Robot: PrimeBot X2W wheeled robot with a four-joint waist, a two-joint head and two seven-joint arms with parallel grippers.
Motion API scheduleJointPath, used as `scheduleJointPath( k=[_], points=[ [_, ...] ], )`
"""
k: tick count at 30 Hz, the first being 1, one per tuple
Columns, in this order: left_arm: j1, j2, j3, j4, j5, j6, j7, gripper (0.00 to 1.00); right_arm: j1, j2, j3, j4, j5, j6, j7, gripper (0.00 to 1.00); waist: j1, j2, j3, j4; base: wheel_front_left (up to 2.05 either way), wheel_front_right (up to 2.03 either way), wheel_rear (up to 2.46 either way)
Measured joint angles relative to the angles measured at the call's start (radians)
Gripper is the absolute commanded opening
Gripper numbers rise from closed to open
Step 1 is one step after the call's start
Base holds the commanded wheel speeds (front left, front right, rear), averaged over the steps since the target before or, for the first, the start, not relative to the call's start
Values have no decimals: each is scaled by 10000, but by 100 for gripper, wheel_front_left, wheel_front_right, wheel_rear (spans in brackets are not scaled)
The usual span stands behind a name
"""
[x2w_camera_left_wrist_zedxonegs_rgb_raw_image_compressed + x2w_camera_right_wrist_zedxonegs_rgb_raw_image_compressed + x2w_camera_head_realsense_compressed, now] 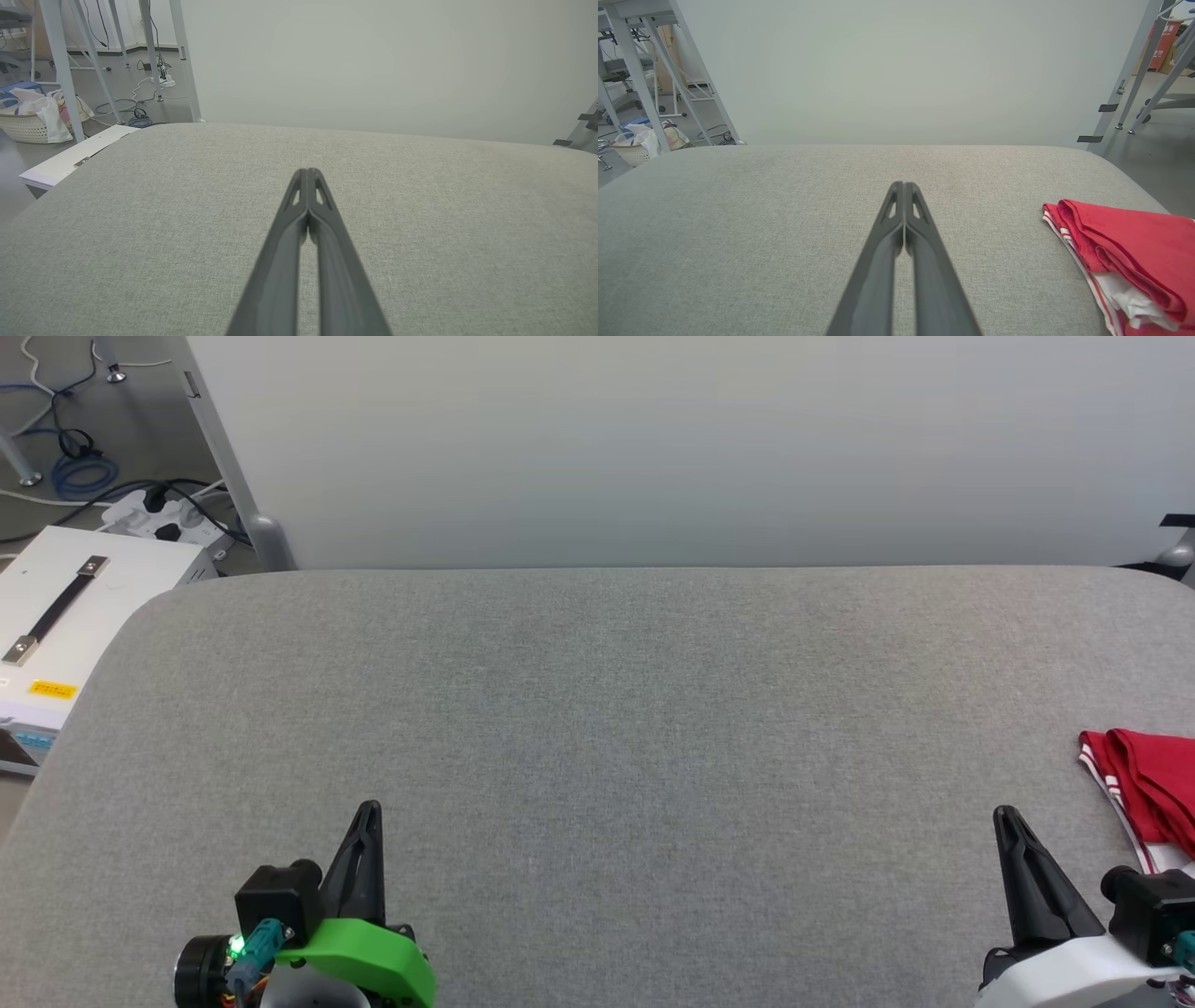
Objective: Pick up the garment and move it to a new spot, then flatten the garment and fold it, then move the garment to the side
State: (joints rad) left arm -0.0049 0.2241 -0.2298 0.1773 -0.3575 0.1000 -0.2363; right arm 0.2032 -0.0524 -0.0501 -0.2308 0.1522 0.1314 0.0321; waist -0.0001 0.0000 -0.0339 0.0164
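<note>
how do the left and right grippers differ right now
The left gripper has a green mount; the right gripper has a white mount. The red garment lies close beside the right gripper, untouched, but far across the grey table from the left gripper. Both are shut and hold nothing.

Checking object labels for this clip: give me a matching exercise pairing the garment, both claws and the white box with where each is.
1 garment
2 left claw
3 right claw
4 white box

A shut, close beside the garment
B off the table, past its left edge
C red and white, at the table's right edge
D shut, far from the garment

Pairs: 1-C, 2-D, 3-A, 4-B
</note>
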Motion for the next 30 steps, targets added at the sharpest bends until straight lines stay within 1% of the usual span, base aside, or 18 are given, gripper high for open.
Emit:
scheduleJointPath(
  k=[30],
  points=[
    [0,-391,535,-431,828,-222,570,0,-412,0,127,558,-362,2,-17,0,0,0,85,-41,0,0,0]
  ],
)
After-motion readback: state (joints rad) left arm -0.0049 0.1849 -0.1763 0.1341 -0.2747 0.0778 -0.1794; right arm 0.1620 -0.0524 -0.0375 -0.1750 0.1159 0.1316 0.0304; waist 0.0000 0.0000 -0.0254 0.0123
